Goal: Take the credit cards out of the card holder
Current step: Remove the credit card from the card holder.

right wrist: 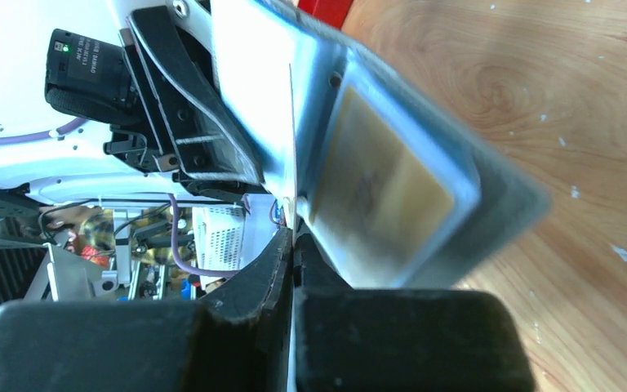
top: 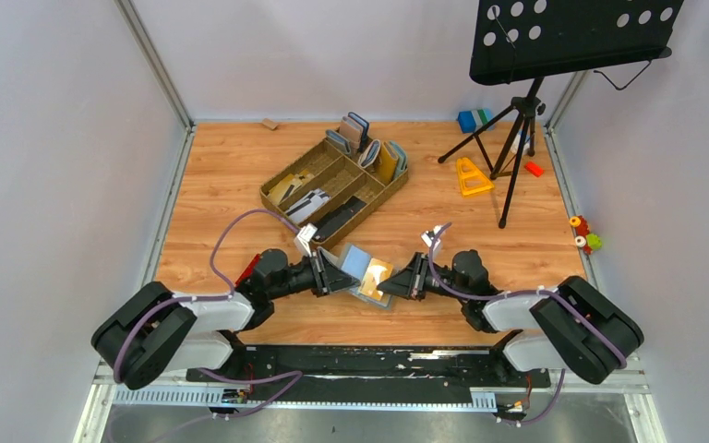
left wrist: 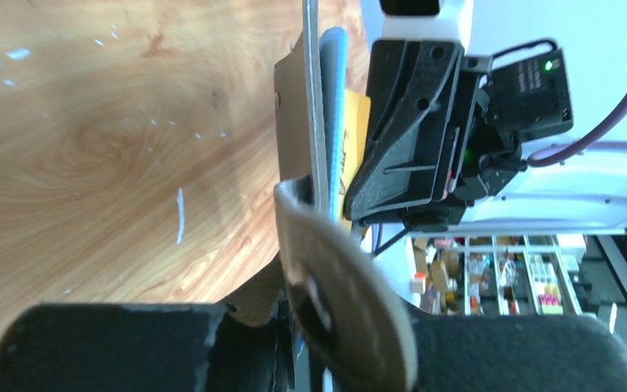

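1. From overhead, the card holder (top: 358,265) sits open near the front edge of the table (top: 222,166), between the two arm tips. One half is tipped up, showing a pale blue face, and the other shows a yellow-orange card (top: 376,275). A brown tray (top: 270,192) stands just behind it.
2. Only the overhead camera shows that layout. The wrist cameras each see the holder up close with the opposite arm's black tool behind it.
3. The left wrist camera sees the holder edge-on, with the yellow card peeking out beside a blue layer. It alone shows a grey flap bending back into the left tool.
4. The right wrist camera alone shows a clear window pocket with a yellowish card behind it.
5. The left gripper (top: 328,275) has its jaws narrow, with the grey flap caught between them.
6. The right gripper (top: 408,277) has its fingers pressed together on a thin pale edge (right wrist: 292,163). I cannot tell whether that edge is a card or part of the holder.
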